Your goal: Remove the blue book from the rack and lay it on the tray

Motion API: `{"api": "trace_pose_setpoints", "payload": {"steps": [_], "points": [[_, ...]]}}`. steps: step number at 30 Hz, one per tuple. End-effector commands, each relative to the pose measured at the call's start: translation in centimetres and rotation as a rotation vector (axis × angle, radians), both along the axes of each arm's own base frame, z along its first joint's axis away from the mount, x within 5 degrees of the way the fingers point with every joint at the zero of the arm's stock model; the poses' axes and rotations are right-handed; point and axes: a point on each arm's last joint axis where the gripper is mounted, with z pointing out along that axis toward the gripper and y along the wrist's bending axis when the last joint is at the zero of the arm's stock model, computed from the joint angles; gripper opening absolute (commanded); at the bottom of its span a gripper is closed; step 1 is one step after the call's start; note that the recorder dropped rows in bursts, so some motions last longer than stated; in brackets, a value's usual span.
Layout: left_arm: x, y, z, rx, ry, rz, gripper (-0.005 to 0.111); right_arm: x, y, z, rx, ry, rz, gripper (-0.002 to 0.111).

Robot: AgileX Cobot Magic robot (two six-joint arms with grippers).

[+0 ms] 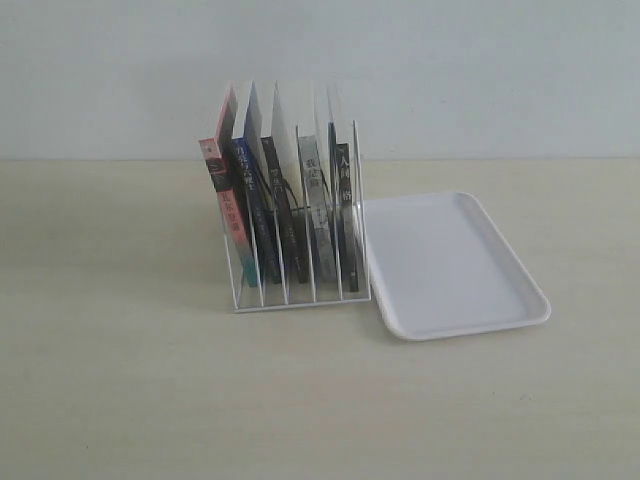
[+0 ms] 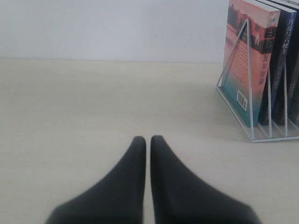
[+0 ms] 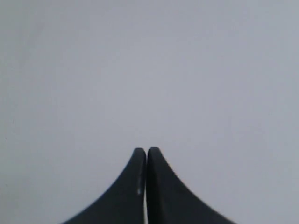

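The blue book stands upright in the rack, held by the dividers beside a pink-spined book. The tray lies flat on the desk just beside the rack, ready to receive it. Left gripper and right gripper hang clear, jaws clenched on nothing.

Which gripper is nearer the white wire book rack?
Left, probably. The left gripper, shut, has the white wire rack in view ahead; the right gripper, also shut, faces only blank grey, rack unseen.
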Motion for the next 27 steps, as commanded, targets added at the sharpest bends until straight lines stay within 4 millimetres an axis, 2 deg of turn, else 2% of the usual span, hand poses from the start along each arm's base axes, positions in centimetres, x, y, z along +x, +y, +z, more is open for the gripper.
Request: {"api": "trace_pose_setpoints", "payload": {"steps": [1,5,8,14,20,22,25,27], "points": [[0.0,0.0,0.1,-0.004,-0.008,0.002,0.004,1.3,0.1,4.0,0.005,0.379,0.015,0.0],[0.0,0.0,0.1,-0.004,-0.008,0.002,0.004,4.9,0.3,4.8,-0.006,0.863,0.023,0.0],[0.0,0.0,0.1,-0.004,-0.008,0.002,0.004,7.7,0.3,5.2,-0.006,0.976,0.024,0.0],[0.0,0.0,0.1,-0.004,-0.008,0.002,0.004,12.5,0.3,5.3,0.018,0.908,0.024,0.0],[0.0,0.0,0.1,-0.004,-0.008,0.002,0.004,14.9,0.3,4.8,0.078,0.867,0.025,0.0],[0.0,0.0,0.1,-0.004,-0.008,0.002,0.004,15.6,0.3,4.5,0.14,0.859,0.035,0.0],[0.0,0.0,0.1,-0.004,-0.008,0.002,0.004,16.8,0.5,3.9,0.325,0.861,0.068,0.0],[0.0,0.0,0.1,-0.004,-0.008,0.002,0.004,17.8,1.4,3.4,0.393,0.885,0.115,0.0]]}}
